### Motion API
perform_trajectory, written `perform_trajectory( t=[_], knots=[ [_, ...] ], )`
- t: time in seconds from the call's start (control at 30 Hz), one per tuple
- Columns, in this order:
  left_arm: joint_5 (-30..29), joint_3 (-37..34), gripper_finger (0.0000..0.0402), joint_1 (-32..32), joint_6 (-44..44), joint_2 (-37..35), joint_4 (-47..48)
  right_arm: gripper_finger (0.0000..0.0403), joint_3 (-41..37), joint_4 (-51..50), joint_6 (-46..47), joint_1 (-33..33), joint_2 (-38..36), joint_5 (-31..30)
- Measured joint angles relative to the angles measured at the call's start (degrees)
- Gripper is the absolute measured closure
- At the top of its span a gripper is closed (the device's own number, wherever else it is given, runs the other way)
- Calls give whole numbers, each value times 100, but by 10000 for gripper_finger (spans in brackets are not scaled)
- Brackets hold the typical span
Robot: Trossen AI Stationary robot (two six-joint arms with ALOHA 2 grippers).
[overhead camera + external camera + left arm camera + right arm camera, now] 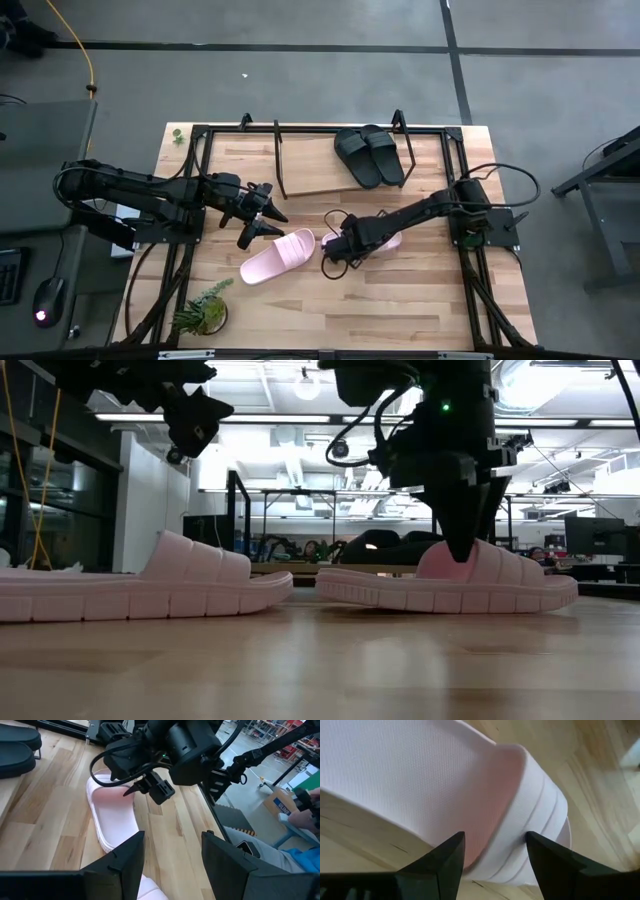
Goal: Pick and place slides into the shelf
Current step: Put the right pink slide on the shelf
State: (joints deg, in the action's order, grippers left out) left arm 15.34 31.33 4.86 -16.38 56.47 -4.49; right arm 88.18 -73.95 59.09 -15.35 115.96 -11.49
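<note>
Two pale pink slides lie sole-down on the wooden table: one (278,255) near the middle, the other (390,240) to its right, partly under my right arm. Two black slides (370,155) sit side by side on the shelf (300,192) at the far edge. My right gripper (495,837) points down, open, over the right pink slide (450,580). One finger is at the strap's opening and the other outside the strap (540,820). My left gripper (262,222) hovers open above the table, just beyond the other pink slide (150,585). My right gripper comes down on the right pink slide from above, with the strap's edge (515,795) between its open fingers. I cannot tell whether a finger (462,545) touches the strap. The slide lies flat on the table.
A black frame (200,130) runs around the table's edges. A small green plant (205,310) stands at the near left corner. The shelf board left of the black slides is bare. A person's sleeve (305,855) shows beyond the table's edge.
</note>
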Motion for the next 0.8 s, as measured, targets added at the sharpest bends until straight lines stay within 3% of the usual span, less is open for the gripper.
perform_trajectory(
  t=[0.3, 0.8],
  knots=[
    [2, 0, 222, 0, 0, 0, 0, 216, 0, -403, 87, 0, 71, -28],
    [2, 0, 222, 0, 0, 0, -4, 388, 0, -420, -157, 2, 107, 65]
  ],
)
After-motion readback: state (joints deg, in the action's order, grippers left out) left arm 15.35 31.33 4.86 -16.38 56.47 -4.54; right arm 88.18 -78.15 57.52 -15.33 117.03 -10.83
